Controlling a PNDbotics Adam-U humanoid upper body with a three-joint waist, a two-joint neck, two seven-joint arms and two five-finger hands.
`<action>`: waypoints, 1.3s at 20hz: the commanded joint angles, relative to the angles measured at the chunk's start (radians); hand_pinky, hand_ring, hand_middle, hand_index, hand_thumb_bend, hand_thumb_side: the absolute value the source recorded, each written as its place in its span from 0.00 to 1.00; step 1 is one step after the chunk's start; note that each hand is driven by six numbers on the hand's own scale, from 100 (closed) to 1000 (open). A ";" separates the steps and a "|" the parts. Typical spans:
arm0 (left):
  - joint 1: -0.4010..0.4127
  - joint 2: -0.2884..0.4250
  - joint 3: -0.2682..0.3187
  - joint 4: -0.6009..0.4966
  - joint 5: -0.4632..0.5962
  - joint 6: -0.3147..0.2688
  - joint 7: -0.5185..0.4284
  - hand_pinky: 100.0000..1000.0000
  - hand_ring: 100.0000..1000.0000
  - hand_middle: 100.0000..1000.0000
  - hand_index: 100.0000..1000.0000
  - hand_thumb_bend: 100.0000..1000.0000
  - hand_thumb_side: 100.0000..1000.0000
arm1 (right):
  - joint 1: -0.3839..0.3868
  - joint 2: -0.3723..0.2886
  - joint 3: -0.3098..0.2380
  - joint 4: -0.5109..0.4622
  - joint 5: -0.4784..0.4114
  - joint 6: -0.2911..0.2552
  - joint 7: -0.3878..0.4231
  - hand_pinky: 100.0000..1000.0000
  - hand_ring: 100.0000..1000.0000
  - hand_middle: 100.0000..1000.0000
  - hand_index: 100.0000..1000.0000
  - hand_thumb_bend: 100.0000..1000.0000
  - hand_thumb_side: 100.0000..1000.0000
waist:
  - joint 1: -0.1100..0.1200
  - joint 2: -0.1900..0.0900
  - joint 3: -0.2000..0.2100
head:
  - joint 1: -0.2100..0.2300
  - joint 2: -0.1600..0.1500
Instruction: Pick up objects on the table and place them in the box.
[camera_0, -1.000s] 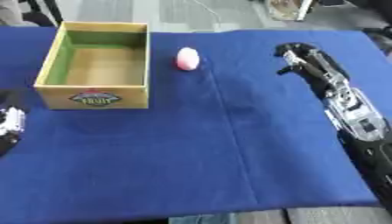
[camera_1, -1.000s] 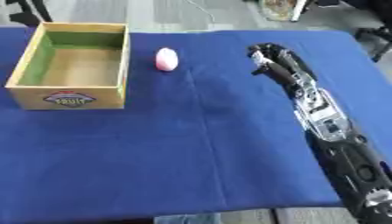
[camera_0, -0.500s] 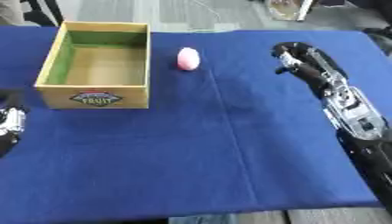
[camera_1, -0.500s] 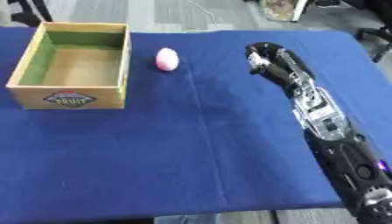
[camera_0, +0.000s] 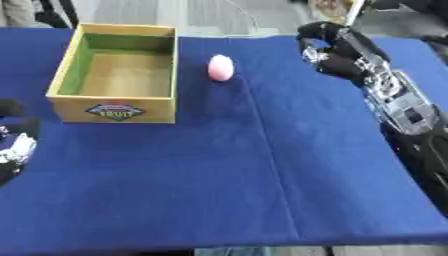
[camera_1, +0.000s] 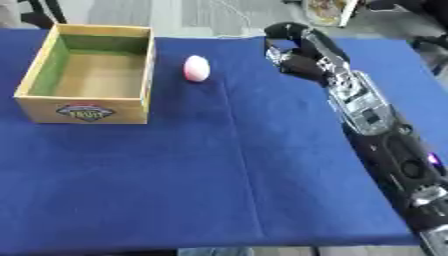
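The pink egg looks light, smooth and rollable; grasp its sides. The right hand hovers curled, empty.

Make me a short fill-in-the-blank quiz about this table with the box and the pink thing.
1. The pink egg-shaped object lies on the ____ cloth.
2. It lies beside the box, on the robot's ____ side of it.
3. The box holds ____.
4. The hand nearest the pink object is the ____ hand.

Missing: blue; right; nothing; right
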 joint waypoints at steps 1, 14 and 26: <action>-0.019 0.019 -0.009 -0.025 0.003 -0.003 -0.013 0.60 0.76 0.50 0.65 0.28 0.00 | -0.064 -0.038 0.024 0.051 0.052 -0.032 0.046 0.66 1.00 0.77 0.84 0.00 0.17 | 0.002 -0.011 0.011 | -0.011 -0.014; -0.061 0.015 -0.045 -0.033 0.024 0.000 -0.049 0.60 0.76 0.50 0.65 0.28 0.00 | -0.280 0.016 0.089 0.392 0.267 -0.109 0.050 0.94 1.00 0.86 0.87 0.00 0.16 | -0.008 -0.001 0.129 | -0.076 -0.041; -0.079 0.007 -0.058 -0.039 0.028 0.001 -0.063 0.60 0.76 0.50 0.65 0.27 0.00 | -0.305 0.042 0.107 0.501 0.475 -0.108 -0.105 1.00 1.00 0.91 0.89 0.00 0.22 | -0.006 0.023 0.178 | -0.099 -0.058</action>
